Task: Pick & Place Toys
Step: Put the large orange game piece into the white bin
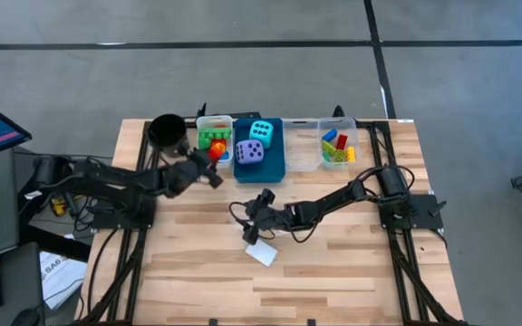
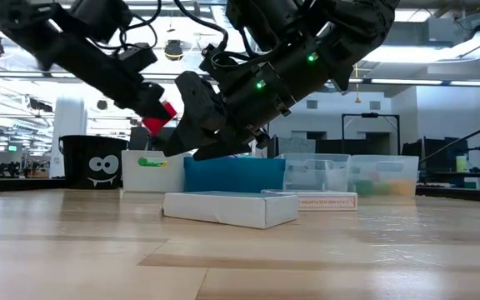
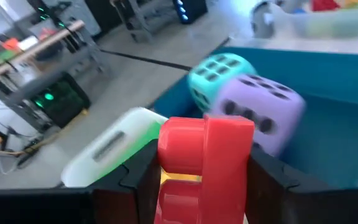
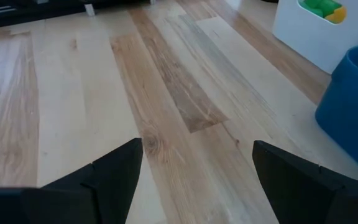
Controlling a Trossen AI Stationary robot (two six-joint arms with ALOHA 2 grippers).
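My left gripper (image 3: 201, 180) clamps a small red plastic brick (image 3: 205, 163) above the white bin (image 1: 213, 136), probably for dropping; my right gripper (image 4: 194, 171) hangs empty, fingers apart.

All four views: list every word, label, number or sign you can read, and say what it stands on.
No text reads clearly.
Flat white card on the wooden table: red printed line, too small to read.
Paper sheet beside the table: dark print, too blurred to read.
Cyan soft die and purple soft die: pips only, no numerals.
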